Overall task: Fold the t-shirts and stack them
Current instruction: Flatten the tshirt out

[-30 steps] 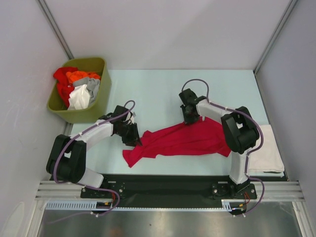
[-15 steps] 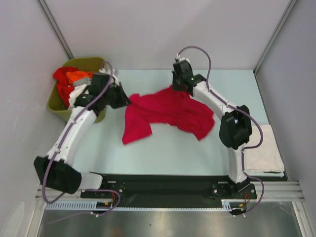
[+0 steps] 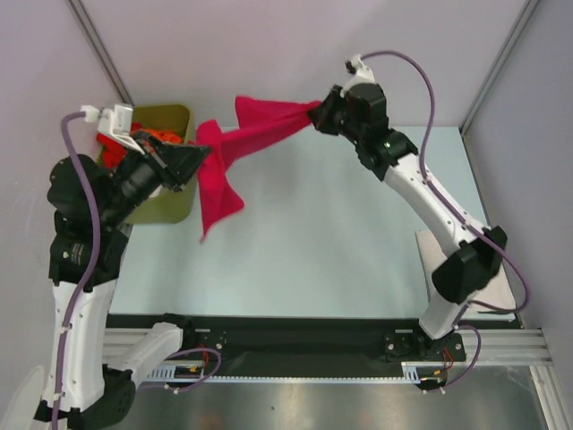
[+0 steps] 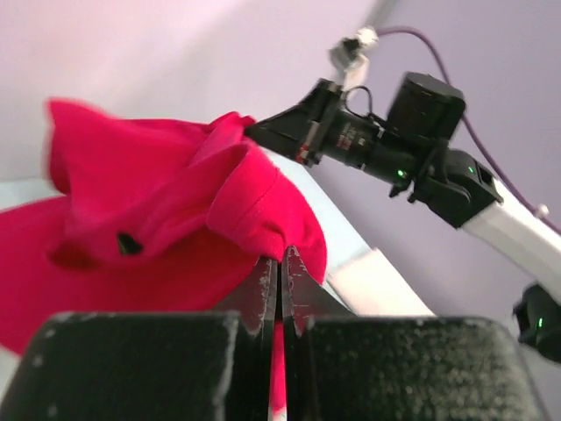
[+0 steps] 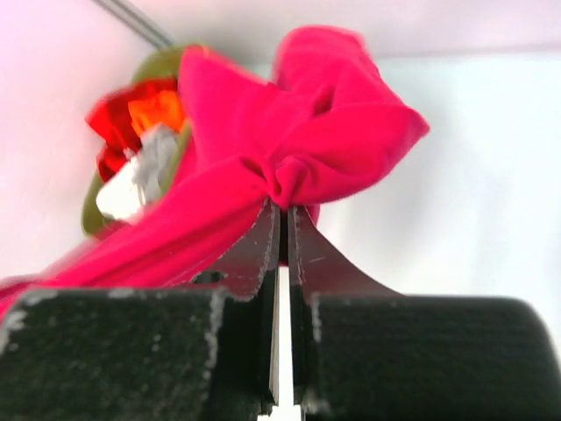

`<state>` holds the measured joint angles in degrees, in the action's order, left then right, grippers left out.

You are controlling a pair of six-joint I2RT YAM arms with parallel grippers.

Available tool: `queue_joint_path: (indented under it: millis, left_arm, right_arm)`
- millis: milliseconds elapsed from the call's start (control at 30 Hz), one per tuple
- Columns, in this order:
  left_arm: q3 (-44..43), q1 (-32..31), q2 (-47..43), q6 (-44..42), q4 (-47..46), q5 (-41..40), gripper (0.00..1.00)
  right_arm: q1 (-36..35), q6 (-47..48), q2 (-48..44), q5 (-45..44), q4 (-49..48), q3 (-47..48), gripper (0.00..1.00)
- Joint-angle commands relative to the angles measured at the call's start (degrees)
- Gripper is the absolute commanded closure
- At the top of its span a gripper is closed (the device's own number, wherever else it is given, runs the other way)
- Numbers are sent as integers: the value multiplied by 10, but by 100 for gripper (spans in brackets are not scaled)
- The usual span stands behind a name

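holding the crimson-red t-shirt (image 3: 246, 139) up in the air over the worktop (image 3: 340, 242), pulled out like a rope between two hands. pinching one bunched end tight with the left hand (image 3: 195, 161), with fingers shut together on the cloth, right by the green bin (image 3: 175, 204). pinching the other end tight with the right hand (image 3: 319, 115), with fingers shut on a knot of cloth, up near the back of the worktop. letting a loose flap hang down from the left end. showing more t-shirts (image 5: 131, 123), red, orange and grey, heaped inside the bin.
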<state>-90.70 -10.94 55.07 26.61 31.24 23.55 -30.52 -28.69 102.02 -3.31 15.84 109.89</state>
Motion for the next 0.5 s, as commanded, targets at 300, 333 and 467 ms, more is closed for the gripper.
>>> queue_joint_path:
  millis: [300, 333, 467]
  left_arm:
    - [214, -385, 161, -1, -45, -16, 100]
    - [193, -409, 188, -8, -49, -8, 100]
    - [114, -490, 340, -37, -48, 47, 100]
  right_arm:
    - [142, -13, -115, 36, 5, -441, 98]
    - [151, -2, -112, 34, 45, -443, 98]
    - [193, 40, -118, -6, 94, -459, 98]
